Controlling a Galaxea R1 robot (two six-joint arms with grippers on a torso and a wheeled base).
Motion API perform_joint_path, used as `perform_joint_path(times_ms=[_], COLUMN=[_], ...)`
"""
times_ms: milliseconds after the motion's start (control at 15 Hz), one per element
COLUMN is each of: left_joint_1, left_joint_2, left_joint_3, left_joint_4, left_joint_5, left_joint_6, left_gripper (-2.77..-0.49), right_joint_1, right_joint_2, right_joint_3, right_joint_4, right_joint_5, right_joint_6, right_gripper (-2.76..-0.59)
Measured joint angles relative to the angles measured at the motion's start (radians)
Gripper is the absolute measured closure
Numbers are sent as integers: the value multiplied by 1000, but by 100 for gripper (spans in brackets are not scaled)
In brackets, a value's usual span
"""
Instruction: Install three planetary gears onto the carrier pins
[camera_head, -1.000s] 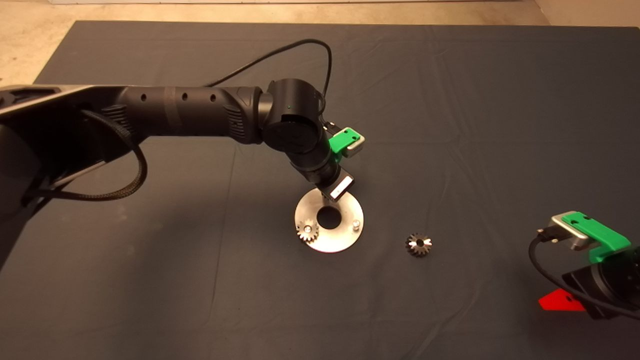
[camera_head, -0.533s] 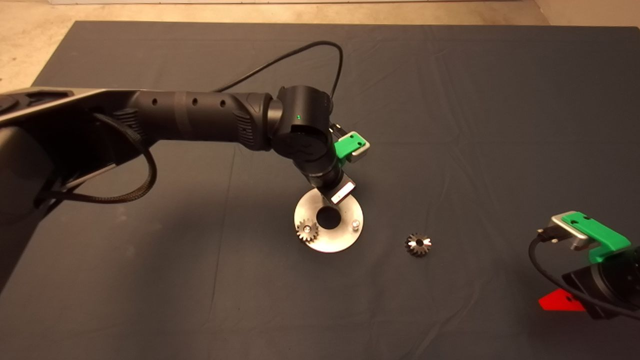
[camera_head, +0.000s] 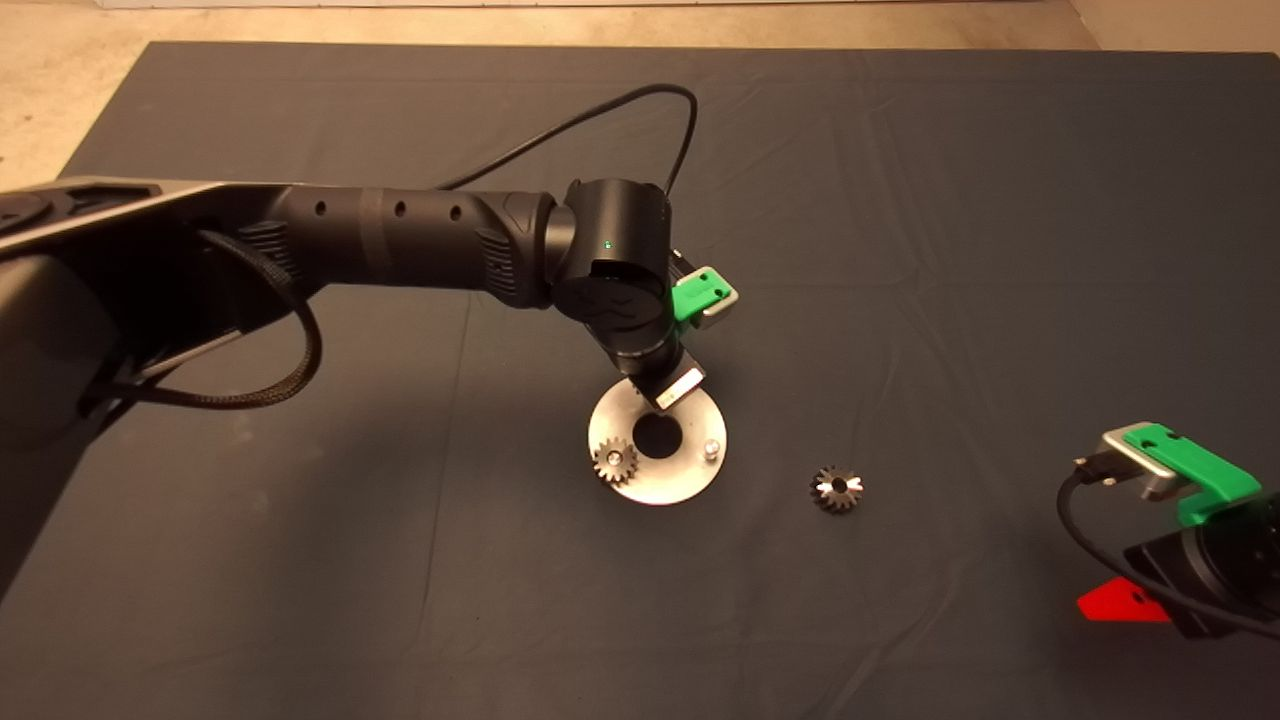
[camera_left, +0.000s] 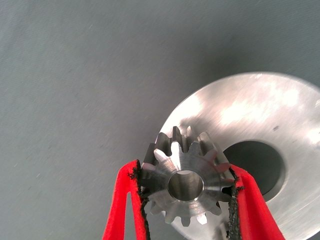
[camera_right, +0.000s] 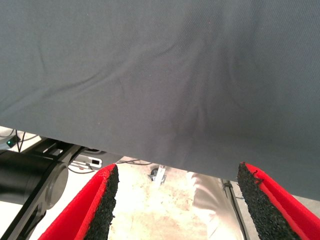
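A small silvery toothed gear (camera_left: 186, 186) is pinched between the left gripper (camera_left: 186, 200)'s red fingers above the far rim of the flat shiny round plate (camera_head: 690, 480). Whether it has met the far pin, hidden beneath it, is unclear. One matching gear (camera_head: 615, 462) already sits on the near-left pin; the near-right peg (camera_head: 712, 448) stands bare. The third gear (camera_head: 837, 489) lies on the dark mat (camera_head: 900, 250) to the right, with open cloth all round. The right gripper (camera_right: 175, 205) waits spread at the near-right edge.
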Motion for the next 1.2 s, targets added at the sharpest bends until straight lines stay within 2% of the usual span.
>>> perform_joint_path(times_ms=[333, 533, 800, 1067, 1200], left_joint_1=[0, 0, 0, 2, 2], left_joint_2=[0, 0, 1, 1, 0], left_joint_3=[2, 2, 2, 2, 2], left_joint_4=[2, 2, 2, 2, 2], left_joint_5=[6, 5, -5, -37, -40], left_joint_6=[0, -16, -38, -49, -49], left_gripper=[-57, -57, -57, -57, -57], right_joint_1=[0, 0, 0, 0, 0], right_joint_2=[0, 0, 0, 0, 0], right_joint_3=[0, 0, 0, 0, 0], right_joint_4=[0, 0, 0, 0, 0], right_joint_5=[0, 0, 0, 0, 0], right_joint_6=[0, 0, 0, 0, 0], right_gripper=[-175, -175, -175, -175, -175])
